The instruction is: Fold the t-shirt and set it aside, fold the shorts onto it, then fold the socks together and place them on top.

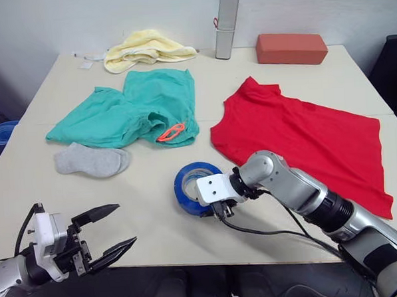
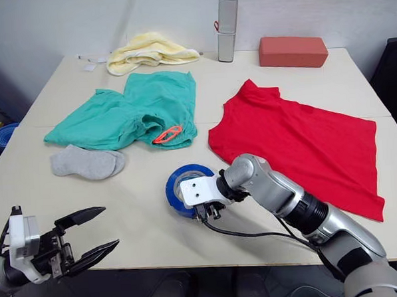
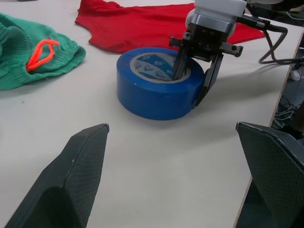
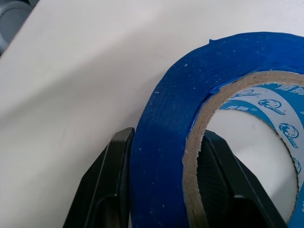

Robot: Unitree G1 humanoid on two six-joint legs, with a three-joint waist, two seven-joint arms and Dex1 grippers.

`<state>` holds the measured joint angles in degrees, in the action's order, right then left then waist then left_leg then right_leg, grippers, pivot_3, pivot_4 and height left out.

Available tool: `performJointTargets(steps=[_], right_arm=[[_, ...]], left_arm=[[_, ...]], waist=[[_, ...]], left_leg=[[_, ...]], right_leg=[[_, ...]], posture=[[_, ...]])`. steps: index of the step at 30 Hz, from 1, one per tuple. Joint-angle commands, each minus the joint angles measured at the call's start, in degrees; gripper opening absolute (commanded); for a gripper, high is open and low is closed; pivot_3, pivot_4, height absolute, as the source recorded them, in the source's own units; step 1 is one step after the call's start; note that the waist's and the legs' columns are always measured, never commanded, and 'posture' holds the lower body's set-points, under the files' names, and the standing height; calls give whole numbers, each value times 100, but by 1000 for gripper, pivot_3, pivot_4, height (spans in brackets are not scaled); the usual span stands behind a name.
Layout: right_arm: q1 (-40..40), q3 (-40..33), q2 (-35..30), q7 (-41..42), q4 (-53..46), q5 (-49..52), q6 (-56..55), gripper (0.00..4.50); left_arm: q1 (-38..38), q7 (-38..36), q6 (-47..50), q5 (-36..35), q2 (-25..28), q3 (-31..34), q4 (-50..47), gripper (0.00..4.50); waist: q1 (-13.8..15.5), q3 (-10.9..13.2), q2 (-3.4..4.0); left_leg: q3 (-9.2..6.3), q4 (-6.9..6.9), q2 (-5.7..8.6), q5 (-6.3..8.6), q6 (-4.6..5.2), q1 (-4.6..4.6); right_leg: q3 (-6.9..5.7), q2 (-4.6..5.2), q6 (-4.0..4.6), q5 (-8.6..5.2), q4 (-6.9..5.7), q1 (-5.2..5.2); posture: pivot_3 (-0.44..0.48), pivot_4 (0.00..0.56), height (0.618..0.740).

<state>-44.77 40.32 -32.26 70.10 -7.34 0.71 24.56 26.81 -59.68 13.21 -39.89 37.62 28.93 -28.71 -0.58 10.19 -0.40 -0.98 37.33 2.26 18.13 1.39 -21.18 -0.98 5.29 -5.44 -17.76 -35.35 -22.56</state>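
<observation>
Down at the near edge of the worktop, the left gripper hovers just off the front lip, its two black fingers spread wide with nothing between them. Right beside it, further in, the right gripper has its fingers clamped on the wall of a blue tape roll: one finger sits inside the cardboard core, the other presses the outer blue face, and the roll rests flat on the worktop. The right wrist view confirms it, with the blue band pinched snugly between both fingers.

Over on the right half lies the t-shirt, bright red, spread flat and unfolded, its near corner close to the front edge and its neck end pointing toward the middle of the worktop. Left of it, close to the tape, the shorts lie rumpled in teal-green, the orange drawstring loop showing at the waistband nearest the tape. Just in front of the shorts, touching their lower edge, sit the socks, light grey, lying together in one small heap.

At the back, a pale yellow towel is bunched up, a tall grey bottle stands upright beside it, and a red-brown block lies to the right.
</observation>
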Motion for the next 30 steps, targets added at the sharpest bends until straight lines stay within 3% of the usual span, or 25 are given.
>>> performJointTargets(steps=[1,6,13,17,23,26,30], right_arm=[[136,-455,5,426,-162,535,-282,1381],[908,-2279,-761,1230,-894,2244,-421,1381],[2150,-4690,-2421,741,-288,2219,-447,1381],[2874,-5678,-3172,608,1044,1798,-941,1381],[2995,-6007,-3773,310,3410,1305,-1634,1381],[2535,-5630,-4010,-35,4997,786,-1941,1381],[1764,-4984,-3972,-439,6101,104,-2147,1381]], left_arm=[[-158,87,48,-95,19,-172,-287,4500],[-499,370,219,-189,-77,-536,-525,4500],[-836,497,203,-120,-196,-804,-420,4500],[-1038,540,191,-125,-270,-966,-391,4500],[-1529,754,369,-157,-324,-1256,-411,4500],[-1852,945,467,-141,-374,-1473,-479,4500],[-1870,985,493,-94,-335,-1541,-518,4500]], waist=[[-3,0,0],[62,10,7],[90,10,8],[70,12,14],[34,11,29],[36,16,56],[-33,17,81]], left_leg=[[-1,-1,0,0,0,-1],[-3,-4,1,-3,-8,-13],[3,-4,5,3,-6,-14],[5,-15,2,1,-10,-13],[16,-5,3,-7,-3,-4],[24,0,5,-11,6,6],[43,-4,3,-25,-20,13]], right_leg=[[0,0,0,0,-1,-1],[-3,0,-1,0,11,-4],[-1,4,-5,3,45,9],[-2,1,-6,2,46,5],[5,1,-8,4,28,9],[13,1,-11,6,8,10],[30,-5,-10,6,-6,1]], posture=[[0,150,740],[0,150,740],[0,150,740],[0,150,740],[0,150,740],[0,150,740],[0,150,740]])
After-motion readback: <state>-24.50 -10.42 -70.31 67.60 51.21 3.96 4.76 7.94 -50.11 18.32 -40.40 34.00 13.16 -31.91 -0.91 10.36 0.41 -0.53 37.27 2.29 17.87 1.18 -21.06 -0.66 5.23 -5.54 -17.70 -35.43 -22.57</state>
